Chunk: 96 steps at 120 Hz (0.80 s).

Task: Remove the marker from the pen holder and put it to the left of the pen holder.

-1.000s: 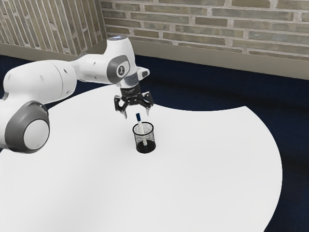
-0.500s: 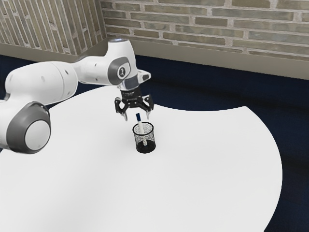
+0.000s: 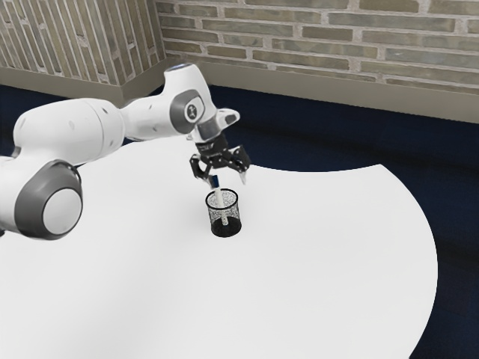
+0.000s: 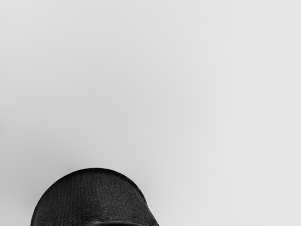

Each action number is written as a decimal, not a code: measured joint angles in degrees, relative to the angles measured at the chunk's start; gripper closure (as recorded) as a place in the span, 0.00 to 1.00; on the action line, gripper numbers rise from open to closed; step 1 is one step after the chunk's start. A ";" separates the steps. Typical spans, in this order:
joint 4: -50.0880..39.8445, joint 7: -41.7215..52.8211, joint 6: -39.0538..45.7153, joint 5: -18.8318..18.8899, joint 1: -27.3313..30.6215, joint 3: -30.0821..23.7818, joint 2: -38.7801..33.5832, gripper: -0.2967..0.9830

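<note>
Exterior view puts you at the pre-grasp step, by my read. Your black two-finger gripper [image 3: 226, 178] is wide, fingers spread, nothing clamped. It hangs tilted above the round black mesh pen holder [image 3: 227, 230], on the end of the white-and-grey arm [image 3: 71, 138].

The white marker with the blue cap [image 3: 215, 181] is in the pen holder: lower end inside, leaning, capped end sticking up past the rim. One fingertip looks close to the cap; you can't tell contact from that angle. The other finger is off to the exterior view's right, so the cap looks off-centre between them. The pen holder stands upright on the white, curved-edge table [image 3: 314, 262].

Wrist view gives you the pen holder's dark mesh and rim, with bare tabletop beside it. Can't confirm finger alignment there.

Status for you: no grasp, no lift, no placement. Only the approach counts as progress, so call it early.

Left on your list: centre on the marker's upper part, close on it, pull it up along its lean until the lower end clears the rim, carry it to the left of the pen holder, set it down, let go. Watch the near finger: lower it as is and you could knock the cap or tip the pen holder.
</note>
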 joint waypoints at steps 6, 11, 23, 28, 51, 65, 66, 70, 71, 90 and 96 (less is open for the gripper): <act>-0.44 0.60 0.19 -0.48 0.33 0.39 0.04 0.23; -0.63 1.06 0.29 -0.76 0.47 0.95 0.05 0.23; -0.74 2.07 0.45 -0.60 0.38 1.39 0.06 0.24; -0.75 2.45 0.39 -0.38 0.23 1.39 0.05 0.25; -0.01 3.84 -1.96 4.52 -0.26 1.23 -0.02 0.29; 0.11 4.48 -2.84 5.75 -0.48 1.30 -0.32 0.33; 0.11 4.52 -2.90 5.80 -0.50 1.32 -0.37 0.34; 0.12 4.68 -3.15 5.97 -0.57 1.32 -0.54 0.35; 0.12 4.72 -3.21 6.01 -0.61 1.32 -0.58 0.35; 0.12 5.34 -3.99 6.34 -0.85 1.24 -0.91 0.41; 0.12 5.51 -4.14 6.39 -0.84 1.28 -1.11 0.45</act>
